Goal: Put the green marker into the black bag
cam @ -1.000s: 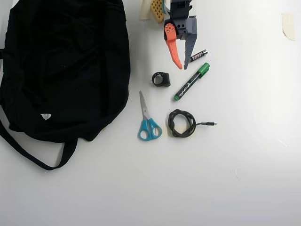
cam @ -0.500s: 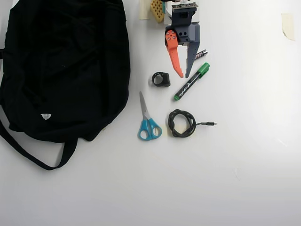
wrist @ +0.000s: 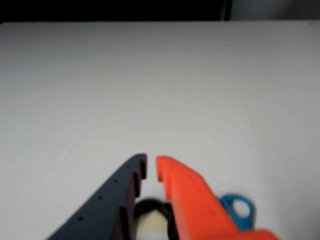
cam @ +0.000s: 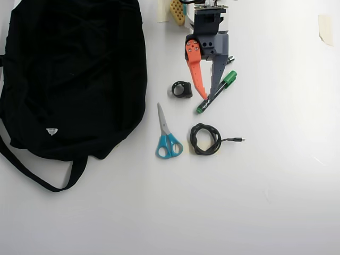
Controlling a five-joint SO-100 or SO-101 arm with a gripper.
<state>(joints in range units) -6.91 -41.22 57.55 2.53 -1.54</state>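
The green marker (cam: 227, 79) lies slanted on the white table under my gripper's fingertips in the overhead view, green cap up-right and green end down-left. My gripper (cam: 202, 98) has one orange and one dark grey finger; its tips meet over the marker's lower end with nothing between them. In the wrist view the gripper (wrist: 151, 166) shows only a narrow slit between its tips, it holds nothing, and the marker is hidden. The black bag (cam: 79, 69) lies flat at the far left, with its white label (cam: 51, 131) and straps at its lower edge.
Blue-handled scissors (cam: 167, 139) and a coiled black cable (cam: 206, 139) lie below the gripper. A small black ring-shaped part (cam: 181, 89) sits left of the orange finger. The wrist view shows the blue scissor handle (wrist: 237, 207) and a black loop (wrist: 150, 205).
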